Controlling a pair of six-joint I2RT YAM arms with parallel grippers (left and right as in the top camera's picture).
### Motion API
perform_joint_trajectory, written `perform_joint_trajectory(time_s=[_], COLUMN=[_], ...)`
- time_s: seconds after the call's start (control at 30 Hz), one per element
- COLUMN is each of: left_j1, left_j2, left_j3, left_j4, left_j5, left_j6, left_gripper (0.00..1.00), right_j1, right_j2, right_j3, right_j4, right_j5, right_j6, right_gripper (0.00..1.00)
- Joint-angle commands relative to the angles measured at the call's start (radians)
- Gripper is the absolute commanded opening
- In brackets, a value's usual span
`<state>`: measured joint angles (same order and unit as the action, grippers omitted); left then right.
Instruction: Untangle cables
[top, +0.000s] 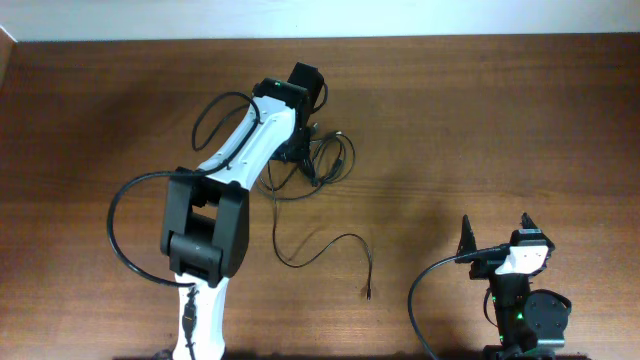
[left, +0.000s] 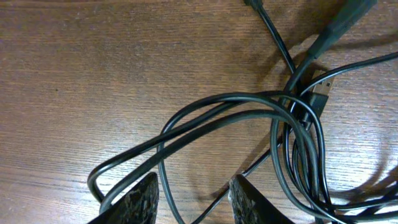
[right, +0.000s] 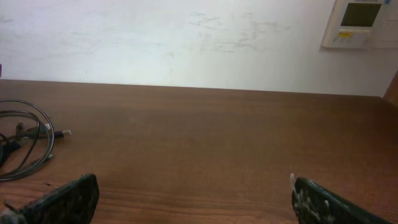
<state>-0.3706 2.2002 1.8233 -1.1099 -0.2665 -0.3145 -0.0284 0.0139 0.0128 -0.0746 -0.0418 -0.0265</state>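
Note:
The cables form a small knotted bundle (top: 335, 162) of thin black cords at the table's upper middle. One long strand (top: 330, 245) trails toward the front and ends in a small plug (top: 370, 292). My left gripper (top: 300, 155) hovers low over the bundle's left side. In the left wrist view its fingers (left: 194, 200) are open, with two thin strands running between them and the knot (left: 298, 106) with a metal-tipped plug ahead to the right. My right gripper (top: 497, 235) is open and empty at the front right, far from the cables (right: 25, 143); its fingers (right: 193, 199) are spread wide.
The brown wooden table (top: 480, 120) ends at a white wall along its far edge. The left arm's thick black cable (top: 120, 235) loops out to the left of its base. A wall panel (right: 360, 22) hangs behind the table.

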Motion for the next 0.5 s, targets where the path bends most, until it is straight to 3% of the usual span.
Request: perform_joint_trajectory(time_s=[0.0,0.2,0.47], left_j1=[0.007,0.007,0.007], left_j2=[0.01,0.01,0.01], left_j3=[0.01,0.01,0.01], left_j4=[0.01,0.018,0.017], left_j5=[-0.031,-0.117,-0.103], left_j6=[-0.014,-0.014,-0.014], left_gripper=[0.4,0.39,0.33], right_j1=[-0.005,-0.005,-0.005], right_j2=[-0.008,-0.008,-0.008], right_j3=[-0.007,-0.007,-0.007], right_j4=[-0.003,-0.003,-0.003], right_j5=[0.005,0.005,0.005], right_j6=[0.005,0.005,0.004], right_gripper=[0.98,0.98,0.98])
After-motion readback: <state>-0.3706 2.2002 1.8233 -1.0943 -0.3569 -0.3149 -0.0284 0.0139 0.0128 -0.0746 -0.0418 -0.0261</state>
